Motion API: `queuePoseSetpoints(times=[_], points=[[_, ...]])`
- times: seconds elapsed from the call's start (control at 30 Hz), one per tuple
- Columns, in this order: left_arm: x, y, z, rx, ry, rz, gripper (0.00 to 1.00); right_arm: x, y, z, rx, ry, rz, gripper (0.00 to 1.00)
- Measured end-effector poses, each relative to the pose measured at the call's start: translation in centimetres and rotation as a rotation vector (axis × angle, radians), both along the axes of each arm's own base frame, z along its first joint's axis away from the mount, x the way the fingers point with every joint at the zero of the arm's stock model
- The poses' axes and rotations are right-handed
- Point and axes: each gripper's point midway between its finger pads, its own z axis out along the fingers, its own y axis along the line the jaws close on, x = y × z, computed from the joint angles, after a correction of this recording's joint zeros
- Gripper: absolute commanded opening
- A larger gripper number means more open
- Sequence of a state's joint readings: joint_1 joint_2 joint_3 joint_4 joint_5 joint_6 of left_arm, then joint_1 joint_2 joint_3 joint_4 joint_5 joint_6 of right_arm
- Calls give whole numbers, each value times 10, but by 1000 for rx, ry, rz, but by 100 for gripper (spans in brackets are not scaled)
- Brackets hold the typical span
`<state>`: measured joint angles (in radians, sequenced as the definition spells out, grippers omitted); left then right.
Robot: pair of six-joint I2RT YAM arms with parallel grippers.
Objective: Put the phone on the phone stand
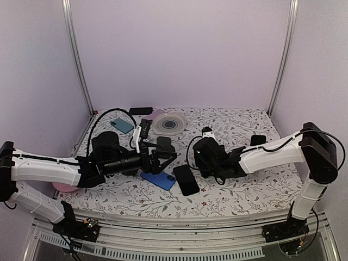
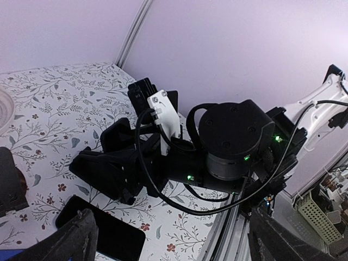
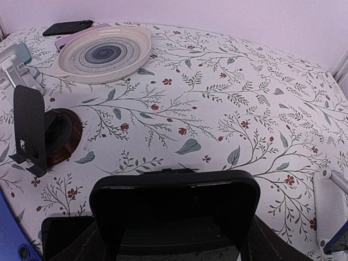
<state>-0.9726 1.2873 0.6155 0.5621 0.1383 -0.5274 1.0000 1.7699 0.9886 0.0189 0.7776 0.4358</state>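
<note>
Your right claw (image 2: 92, 155) is set fairly wide around what looks like the black phone (image 3: 174, 201), held crosswise well above the tabletop (image 3: 228, 109). The left claw (image 1: 163, 155) hangs fully spread and empty near a blue phone (image 1: 155, 179). The black stand (image 3: 30, 128) sits upright to the held phone's left, so swing the phone over, tip its top edge back to match the stand's slope, and lower it until the bottom edge seats behind the lip. Release only once it leans there unaided.
</note>
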Motion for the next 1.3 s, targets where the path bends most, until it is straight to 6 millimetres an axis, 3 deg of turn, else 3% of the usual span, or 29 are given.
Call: queuePoseSetpoints(times=[0.93, 1.3], points=[[1, 1, -1, 3, 1, -2, 97, 59, -25, -3, 58, -13, -116, 35], [1, 1, -1, 3, 2, -1, 97, 59, -35, -2, 40, -19, -100, 36]])
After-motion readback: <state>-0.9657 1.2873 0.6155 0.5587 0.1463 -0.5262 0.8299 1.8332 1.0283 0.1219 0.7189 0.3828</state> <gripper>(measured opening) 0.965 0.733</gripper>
